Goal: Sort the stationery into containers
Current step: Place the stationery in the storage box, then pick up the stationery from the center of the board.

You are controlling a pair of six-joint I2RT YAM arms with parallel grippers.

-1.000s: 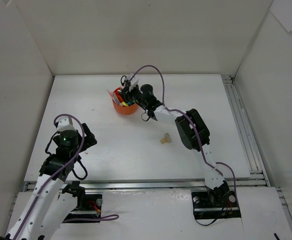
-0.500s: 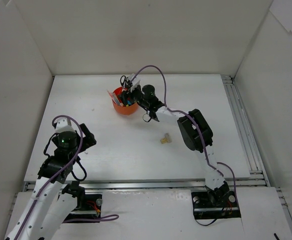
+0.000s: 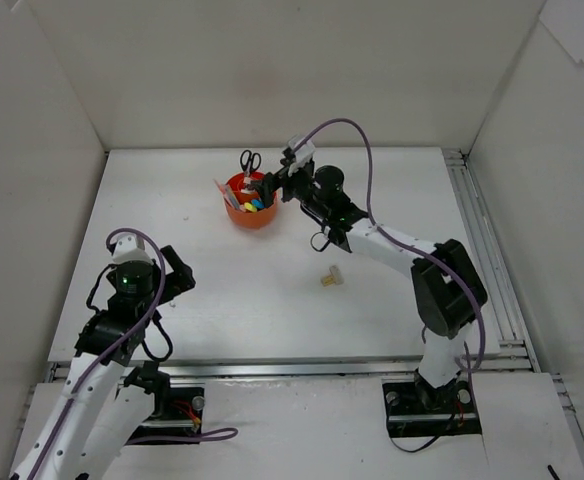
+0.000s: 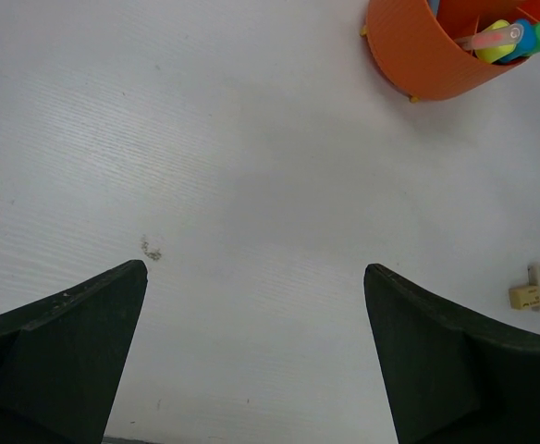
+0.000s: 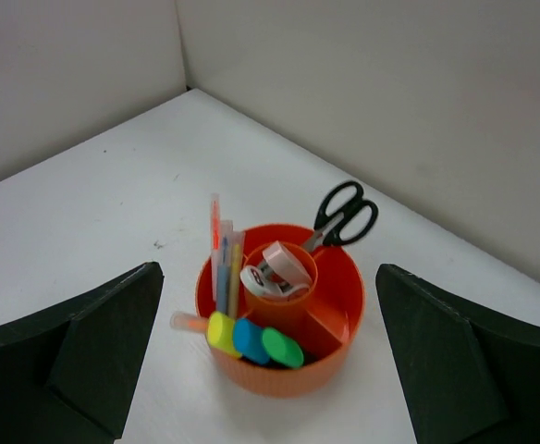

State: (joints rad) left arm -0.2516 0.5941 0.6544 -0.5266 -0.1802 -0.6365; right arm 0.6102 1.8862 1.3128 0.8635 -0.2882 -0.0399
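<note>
**Organiser largely filled; erasers outstanding on tabletop**

In the top view, the orange organiser (image 3: 252,221) stands toward 12 o'clock on the tabletop (image 3: 172,210). Its ring compartments keep like with like. In the right wrist view:

- The yellow, blue and green highlighters (image 5: 250,340) sit side by side at the organiser's 6 o'clock.
- The thin pens (image 5: 222,264) stand upright at 9 o'clock.
- The scissors (image 5: 344,213) go blades-down, handles leaning out at 1 o'clock, evidently too long to sit lower.
- The central cup holds white items I cannot identify.

The right gripper (image 3: 275,185) hovers at the organiser's 3 o'clock rim, jaws spread wide and carrying nothing. The left gripper (image 4: 254,277) is likewise spread and empty, low at 8 o'clock, well apart from the organiser. Small beige erasers (image 3: 330,279) lie loose at the organiser's 4 o'clock. I judge them the only items left unsorted.
</note>
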